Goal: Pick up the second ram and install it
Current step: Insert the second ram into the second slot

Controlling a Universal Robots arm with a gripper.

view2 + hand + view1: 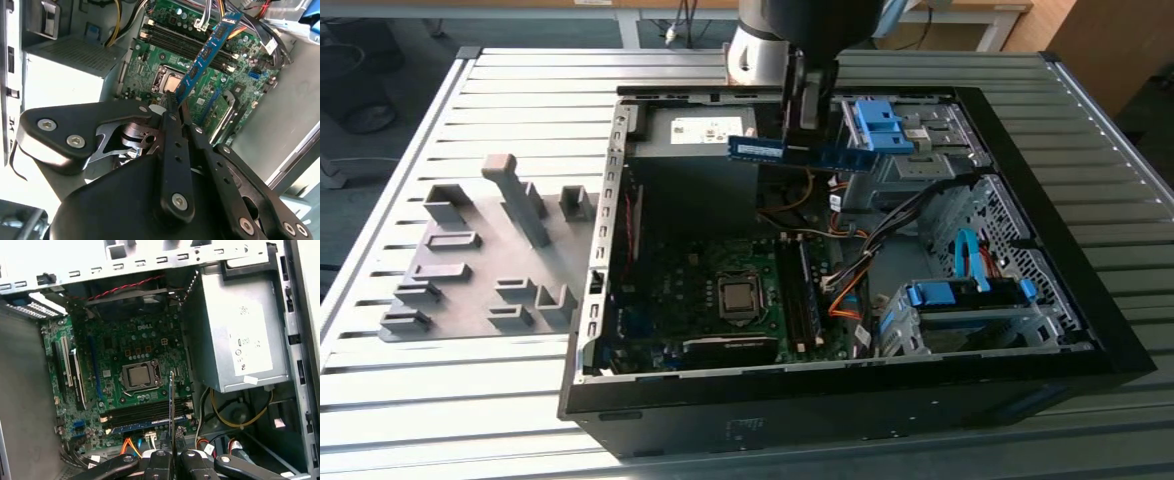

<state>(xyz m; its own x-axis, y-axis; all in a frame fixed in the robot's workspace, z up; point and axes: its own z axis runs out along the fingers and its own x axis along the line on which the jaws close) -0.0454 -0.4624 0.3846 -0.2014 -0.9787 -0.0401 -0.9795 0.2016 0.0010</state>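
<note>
Gripper [177, 102] clamped on second ram [207, 52], stick hanging above motherboard [150, 340] in open case [854, 400], not seated.

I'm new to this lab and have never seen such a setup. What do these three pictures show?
One robot arm works over an open computer case lying on a slatted metal table. The exterior view is from a camera off the arm; both wrist views are from cameras riding on it, looking into the case at the green motherboard. Grey blocks stand on the table, at the exterior view's left of the case. The tool, the arm's grasping part, is shut on a blue ram stick, held above the motherboard, not yet in a slot.
</note>
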